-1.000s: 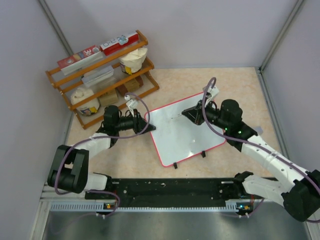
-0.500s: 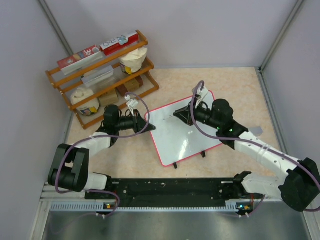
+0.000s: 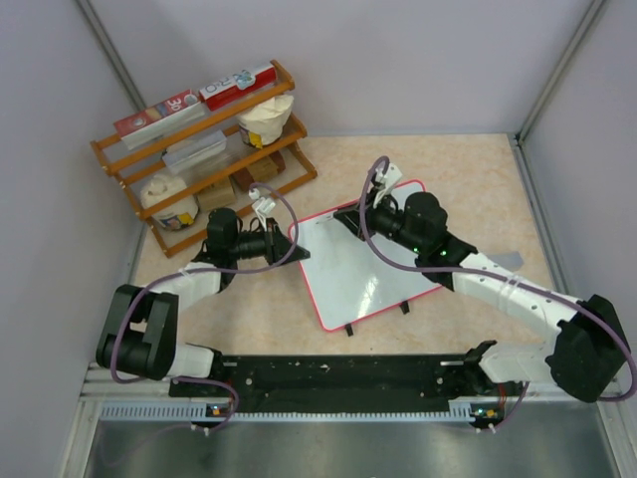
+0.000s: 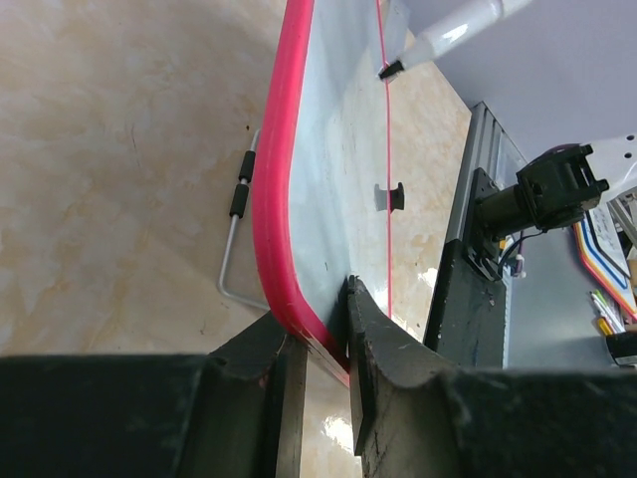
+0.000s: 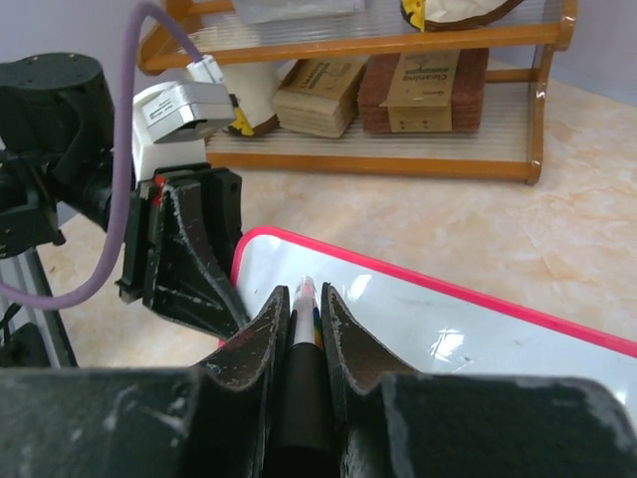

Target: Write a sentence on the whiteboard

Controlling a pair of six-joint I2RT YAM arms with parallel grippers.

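Red rim is what your left fingers (image 4: pixel 320 324) are pinching: they stand narrow, clamped on the left edge of the whiteboard (image 3: pixel 370 271) by its far-left corner, one finger on the glossy face and one behind it. Your right fingers (image 5: pixel 307 299) are closed tight around a marker (image 5: pixel 303 334), its barrel running out between them with the tip forward. In the left wrist view the marker's black tip sits at the board's face near the far-left corner; whether it touches, you cannot tell. The whiteboard stands tilted on its small black feet in the middle of the bench (image 3: pixel 468 164), its left corner towards the wooden rack (image 3: pixel 204 159).

On the rack's top shelf a red-and-white box (image 3: pixel 159 113) shows "30". The brown packet (image 5: pixel 426 92) on the lower shelf carries print too small to read surely.

Since a second ago your right arm has moved a little way left towards the board's far-left corner, and your left fingers have narrowed onto the rim.
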